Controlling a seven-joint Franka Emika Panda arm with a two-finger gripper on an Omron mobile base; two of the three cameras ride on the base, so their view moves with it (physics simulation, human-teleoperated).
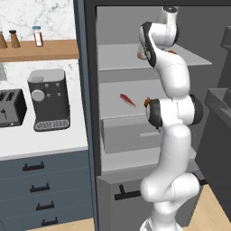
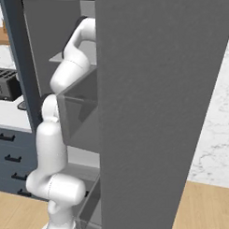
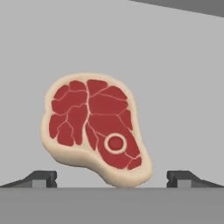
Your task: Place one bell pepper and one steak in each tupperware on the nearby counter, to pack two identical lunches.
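Note:
A raw red steak (image 3: 94,129) with a pale fat rim lies flat on a grey fridge shelf (image 3: 175,65). My gripper (image 3: 112,177) hovers just short of it, open, with its fingertips (image 3: 41,177) spread no wider than the steak and nothing between them. In the left base view my arm reaches up into the open fridge at its top shelf (image 1: 117,56), where a pale edge of the steak (image 1: 140,54) peeks out behind the arm. An orange bit (image 1: 147,101) shows behind the arm at the middle shelf; I cannot tell what it is. The tupperware is out of view.
The white counter (image 1: 45,140) left of the fridge carries a coffee machine (image 1: 48,99) and a toaster (image 1: 9,108). A small red item (image 1: 127,100) lies on the middle fridge shelf. The open fridge door (image 2: 158,113) stands as a wide grey slab on the right.

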